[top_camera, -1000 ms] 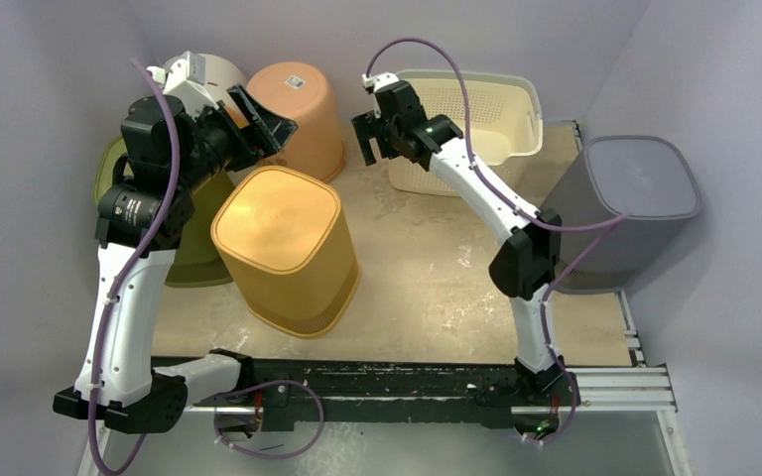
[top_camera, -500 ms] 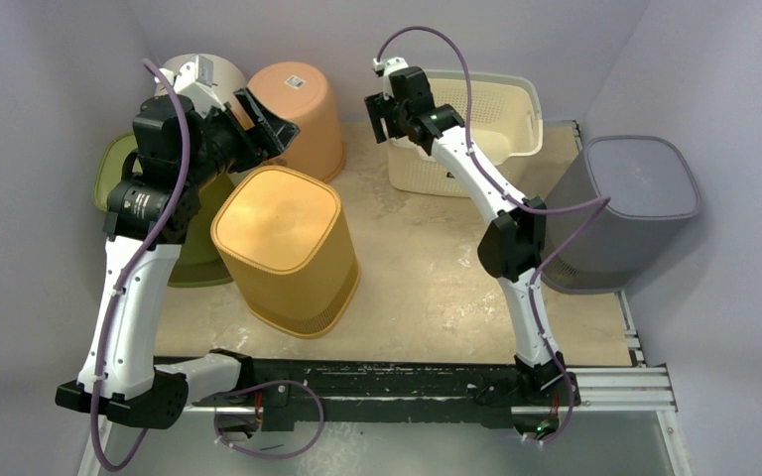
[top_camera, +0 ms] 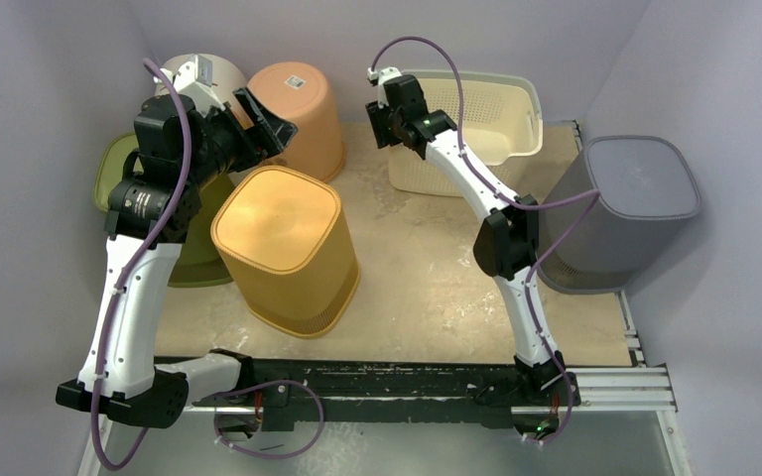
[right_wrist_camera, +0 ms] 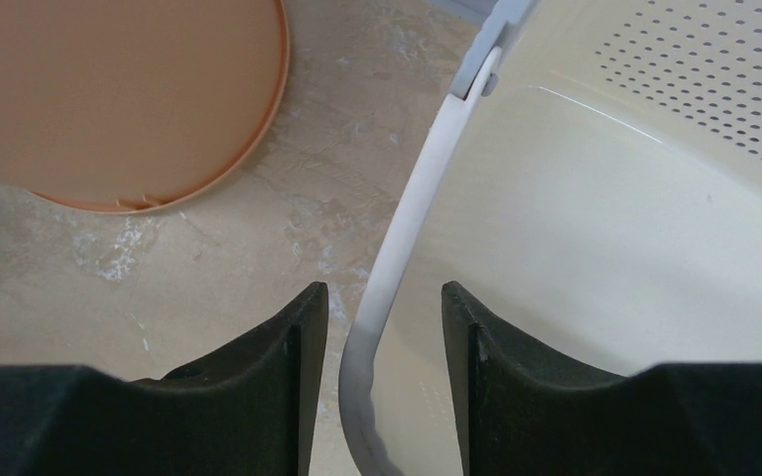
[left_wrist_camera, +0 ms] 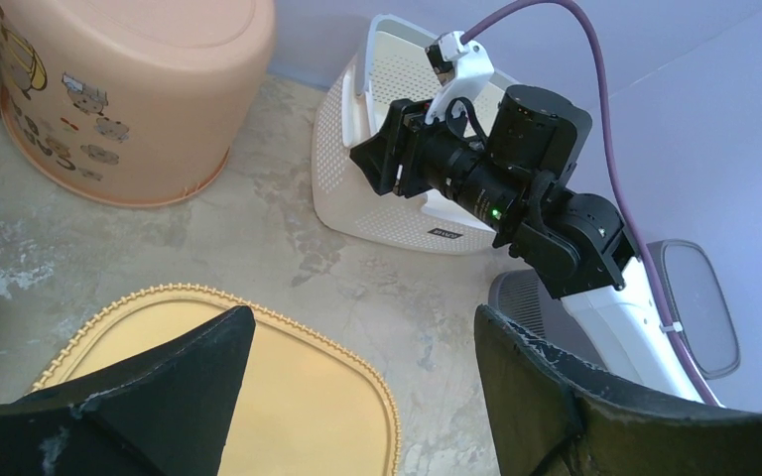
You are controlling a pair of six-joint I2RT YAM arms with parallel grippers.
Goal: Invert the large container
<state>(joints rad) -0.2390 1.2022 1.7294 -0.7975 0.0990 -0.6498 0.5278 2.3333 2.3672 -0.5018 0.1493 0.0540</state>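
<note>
The large container is a cream perforated basket (top_camera: 461, 180), upright at the back of the table, its opening facing up. My right gripper (top_camera: 381, 124) is over its left rim. In the right wrist view the open gripper (right_wrist_camera: 384, 295) straddles the white rim (right_wrist_camera: 412, 223), one finger outside and one inside the basket, without pinching it. My left gripper (top_camera: 266, 124) is open and empty, held above an upside-down yellow bin (top_camera: 283, 243). The left wrist view shows this gripper (left_wrist_camera: 357, 325) over the yellow bin (left_wrist_camera: 258, 397), with the basket (left_wrist_camera: 377, 203) beyond.
An upside-down peach bin (top_camera: 298, 104) stands just left of the basket, also in the right wrist view (right_wrist_camera: 109, 89). A grey bin (top_camera: 630, 198) stands at the right. A green basket (top_camera: 193, 243) and a pale bucket (top_camera: 216, 74) lie behind my left arm. Walls close the back and sides.
My right gripper has moved back and over the basket's left rim, which now sits between its fingers. The left arm has shifted only slightly.
</note>
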